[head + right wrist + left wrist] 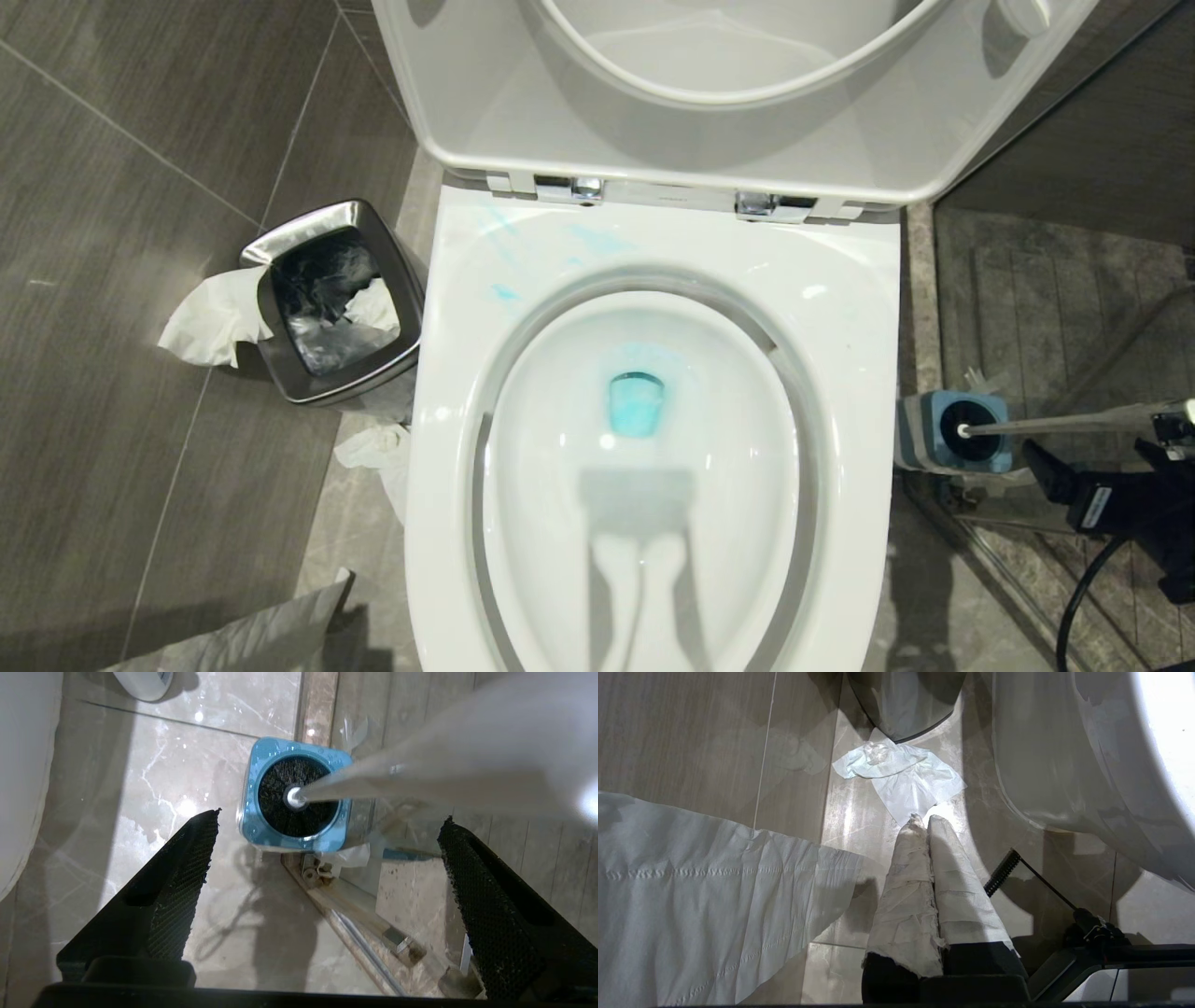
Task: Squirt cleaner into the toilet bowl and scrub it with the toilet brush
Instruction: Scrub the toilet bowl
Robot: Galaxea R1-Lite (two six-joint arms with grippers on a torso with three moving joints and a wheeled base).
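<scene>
Now my right end effector (pixel 327 877) spread wide above toilet brush (pixel 299 797) in holder (pixel 952 431), 3 o'clock of toilet bowl (pixel 840 308); cleaner (pixel 637 403) pooled blue mid-bowl; left end effector (pixel 925 821) pressed together, parked near floor

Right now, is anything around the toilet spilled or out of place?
Yes. Blue cleaner is smeared on the toilet bowl rim's back left, outside the basin. A crumpled tissue lies on the floor beside the bowl, and another hangs over the steel bin edge.

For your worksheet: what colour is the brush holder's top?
Blue holder top, clearest in the right wrist view.
</scene>
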